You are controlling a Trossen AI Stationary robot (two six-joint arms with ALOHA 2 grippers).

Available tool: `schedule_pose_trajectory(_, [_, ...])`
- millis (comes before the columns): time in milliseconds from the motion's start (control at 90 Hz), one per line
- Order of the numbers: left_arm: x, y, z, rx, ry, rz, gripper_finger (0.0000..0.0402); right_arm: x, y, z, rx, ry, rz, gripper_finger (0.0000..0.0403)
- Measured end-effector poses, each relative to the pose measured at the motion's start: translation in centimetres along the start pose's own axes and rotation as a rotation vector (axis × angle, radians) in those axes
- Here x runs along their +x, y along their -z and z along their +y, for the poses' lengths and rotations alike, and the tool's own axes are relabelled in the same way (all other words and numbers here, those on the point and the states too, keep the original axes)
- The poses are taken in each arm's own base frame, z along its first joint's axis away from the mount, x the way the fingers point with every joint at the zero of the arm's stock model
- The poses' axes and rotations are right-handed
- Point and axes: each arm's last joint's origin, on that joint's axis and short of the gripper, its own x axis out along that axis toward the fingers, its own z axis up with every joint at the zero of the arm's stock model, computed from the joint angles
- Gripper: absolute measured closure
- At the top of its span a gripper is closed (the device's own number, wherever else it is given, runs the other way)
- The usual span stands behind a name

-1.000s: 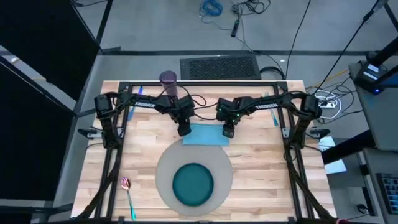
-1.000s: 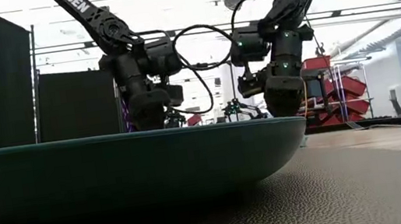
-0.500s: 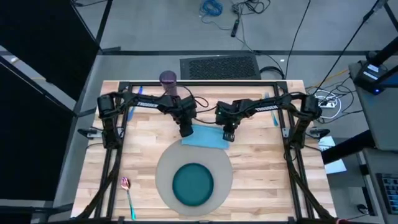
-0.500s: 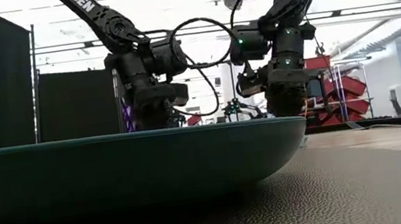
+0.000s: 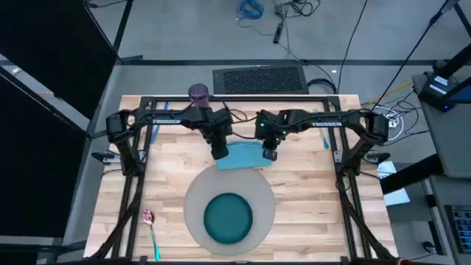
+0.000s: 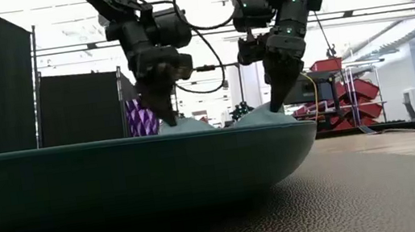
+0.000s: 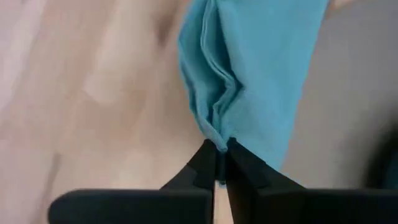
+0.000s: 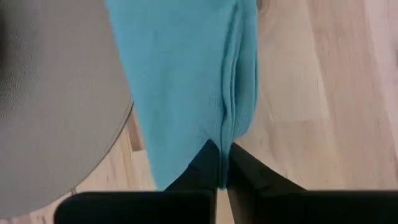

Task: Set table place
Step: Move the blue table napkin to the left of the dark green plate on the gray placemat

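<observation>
The light blue napkin (image 5: 243,154) lies just beyond the round grey mat (image 5: 193,193), on which the teal plate (image 5: 228,218) sits. My left gripper (image 5: 219,154) is shut on the napkin's left end and my right gripper (image 5: 269,154) is shut on its right end. In the low view both ends rise as small peaks (image 6: 184,125) behind the plate's rim (image 6: 130,141), which hides the rest of the napkin. The purple cup (image 5: 198,92) stands at the table's far edge. The pink-bowled spoon (image 5: 151,224) lies near the front left. My left gripper pinches the napkin's left edge (image 7: 216,138) between its two fingers, pointing down from above. The cloth gathers into pleats at the fingertips. That end is raised; the plate hides whether the rest rests on the table. My right gripper pinches the napkin's right edge (image 8: 225,138) between its two fingers, from above and pointing down. A fold runs away from the fingertips along the cloth. This end is raised too, and the cloth sags between the two grippers.
The black frame (image 5: 235,99) runs along the table's far edge, with the arm bases at both sides. Bare wood (image 5: 309,199) lies to the right of the mat and to its left, above the spoon.
Both grippers have risen, still shut, drawing the napkin's two ends up with them. The napkin has bunched narrower and shifted slightly toward the table's far edge.
</observation>
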Motion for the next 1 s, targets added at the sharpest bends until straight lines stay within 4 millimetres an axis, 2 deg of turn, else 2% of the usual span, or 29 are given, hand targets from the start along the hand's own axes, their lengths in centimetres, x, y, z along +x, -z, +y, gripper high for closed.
schedule_pose_trajectory(178, [-1.0, 1.0, -2.8, -0.026, 0.022, 0.008, 0.0401, -0.1, -0.3, -0.1, -0.030, 0.008, -0.026, 0.0403])
schedule_pose_trajectory(422, [-0.4, 2.3, -5.9, -0.042, 0.021, 0.067, 0.0401, -0.1, -1.2, -0.9, -0.046, 0.022, -0.120, 0.0403])
schedule_pose_trajectory(644, [-0.1, 3.0, -6.9, -0.056, -0.016, 0.098, 0.0401, 2.2, -1.5, -1.4, -0.044, 0.006, -0.061, 0.0403])
schedule_pose_trajectory(856, [-0.1, 3.5, -7.4, -0.065, -0.064, 0.127, 0.0401, 3.7, -4.5, -0.4, -0.114, 0.003, -0.076, 0.0403])
schedule_pose_trajectory(1000, [-0.1, 4.2, -8.8, -0.047, -0.091, 0.131, 0.0401, 3.8, -6.9, 1.0, -0.179, -0.012, -0.086, 0.0403])
